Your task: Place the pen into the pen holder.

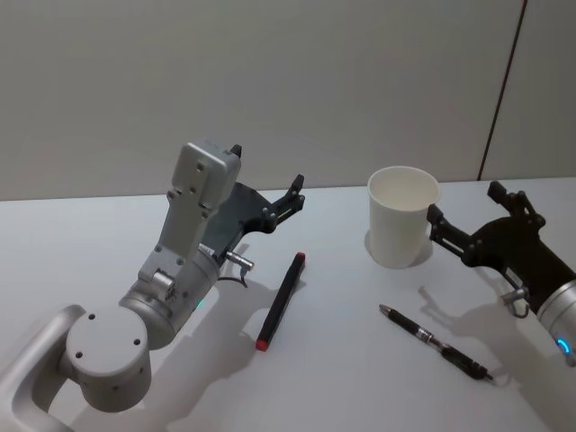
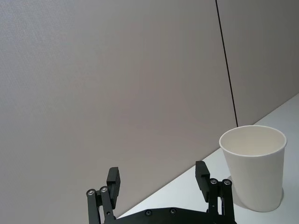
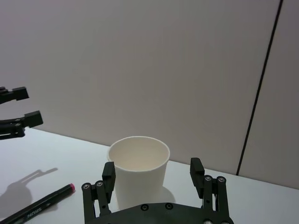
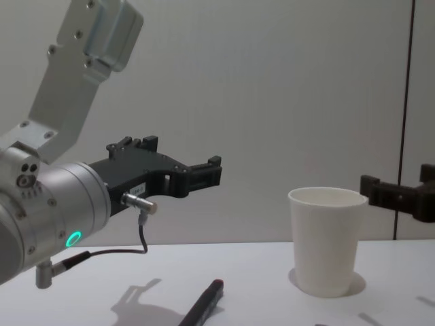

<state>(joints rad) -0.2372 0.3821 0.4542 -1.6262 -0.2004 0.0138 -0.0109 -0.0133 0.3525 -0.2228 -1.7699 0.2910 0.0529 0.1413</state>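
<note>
White tabletop (image 1: 342,396), grey wall (image 1: 270,72).
Head view: left gripper (image 1: 267,168) spread, empty. Black red-tipped pen (image 1: 280,300) flat on table below its tips, long axis pointing away from robot. Right gripper (image 1: 466,202) spread, empty, just beside white paper cup (image 1: 402,219). Black silver-banded pen (image 1: 436,343) diagonal, robot-side of its tips.
Right wrist view: cup dead ahead of claw, red-tipped pen cut off at edge.
Chest view: same pen half cropped.
Judgement: left arm nearer red-tipped pen.
</note>
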